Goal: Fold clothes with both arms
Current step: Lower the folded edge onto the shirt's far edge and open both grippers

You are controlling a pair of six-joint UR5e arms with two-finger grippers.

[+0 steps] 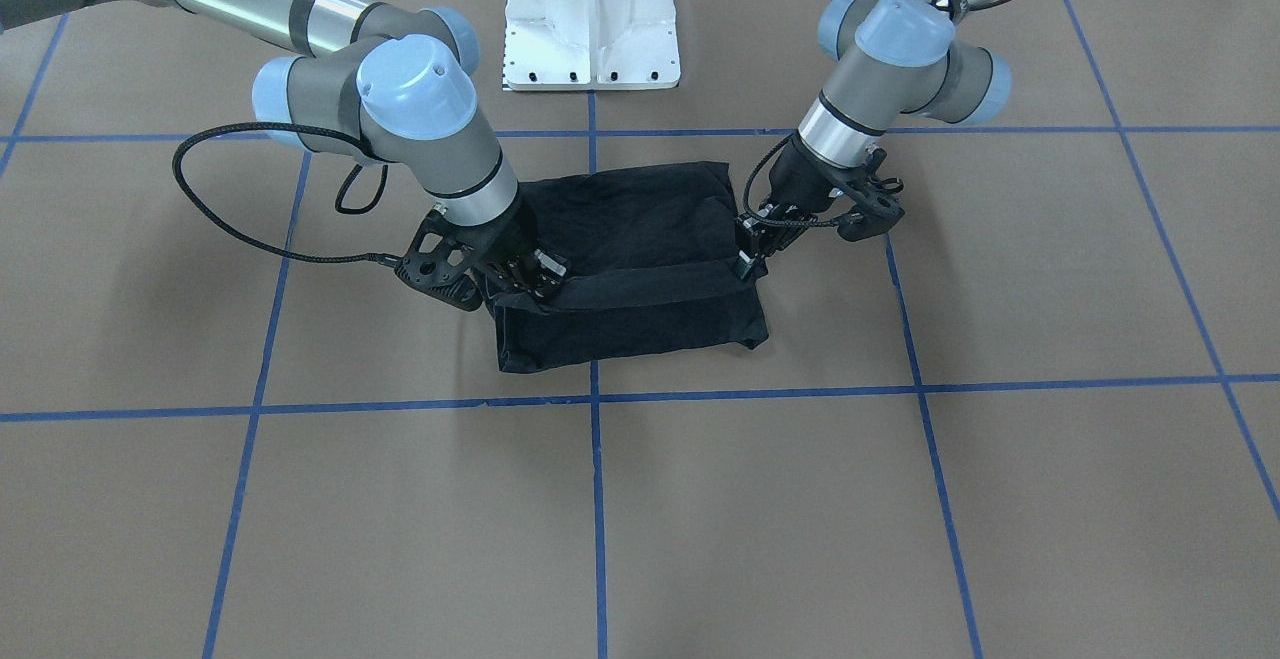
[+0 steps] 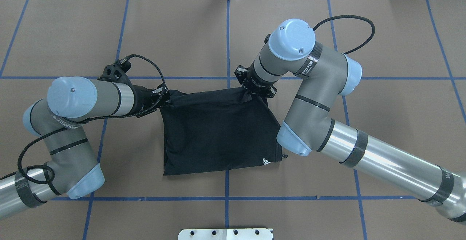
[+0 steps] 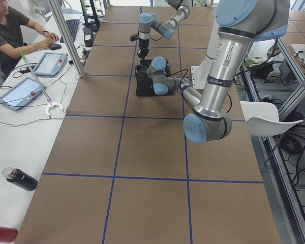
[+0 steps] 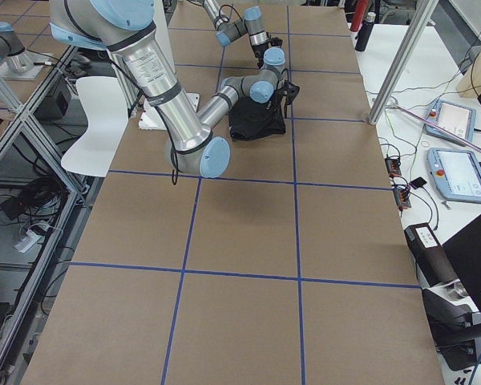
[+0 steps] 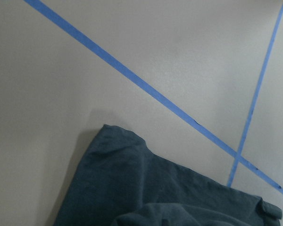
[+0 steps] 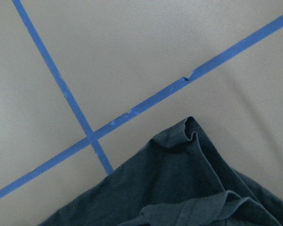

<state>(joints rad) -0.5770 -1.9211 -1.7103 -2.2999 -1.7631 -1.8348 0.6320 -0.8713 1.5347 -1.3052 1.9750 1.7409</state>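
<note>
Brown taped table (image 2: 400, 105): black T-shirt (image 2: 218, 134) lies mid-table, half-folded, left gripper (image 2: 164, 97) & right gripper (image 2: 251, 91) each clamped on a near corner; imo lower both level & in sync to far hem, edge taut.

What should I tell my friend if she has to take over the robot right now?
Left claw: shut on the near left corner of the black T-shirt.
Right claw: shut on its near right corner.
Where: the T-shirt is in the middle of the table, with the edge from the robot's side pinched and raised over the rest.
Done: the shirt is already folded into a small rectangle, and both corners are gripped.
Left: probably open both claws.
</note>
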